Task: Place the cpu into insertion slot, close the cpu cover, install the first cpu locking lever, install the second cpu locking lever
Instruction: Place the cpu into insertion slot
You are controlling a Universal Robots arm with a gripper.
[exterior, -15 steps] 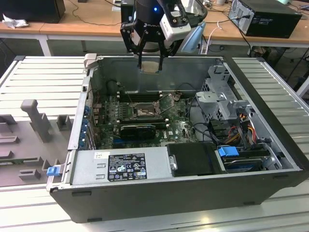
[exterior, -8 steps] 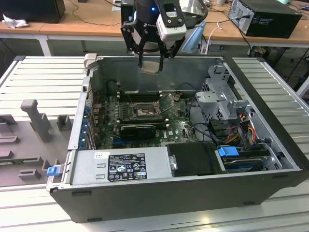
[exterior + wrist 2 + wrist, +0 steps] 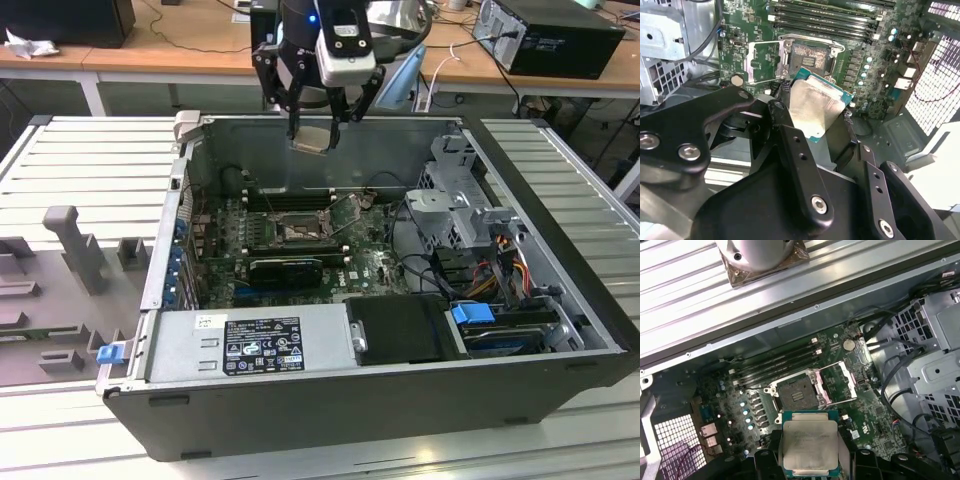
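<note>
Where the gripper [image 3: 316,125] hangs: over the far side of the open computer case [image 3: 300,410] in the exterior view, high above the green motherboard [image 3: 372,262].
Grip: the black fingers [image 3: 790,145] are pinched onto two opposite edges of the cpu [image 3: 816,107] and hold it in the air.
Cpu: a pale silvery face on a green-edged square. It sits between the fingers in both wrist views, touches nothing but the gripper, and is well apart from the socket.
Insertion slot [image 3: 796,392]: a dark square with a metal rim and nothing seated in it. In the exterior view it lies just on the near side of the long black memory slots [image 3: 780,362].
Cpu cover [image 3: 840,382]: swung open on its hinge, off the slot, on the side toward the exterior view's right.
Surroundings: a grey power supply [image 3: 250,345] runs along the near wall of the case. A metal drive cage [image 3: 455,190] stands at the exterior view's right.
</note>
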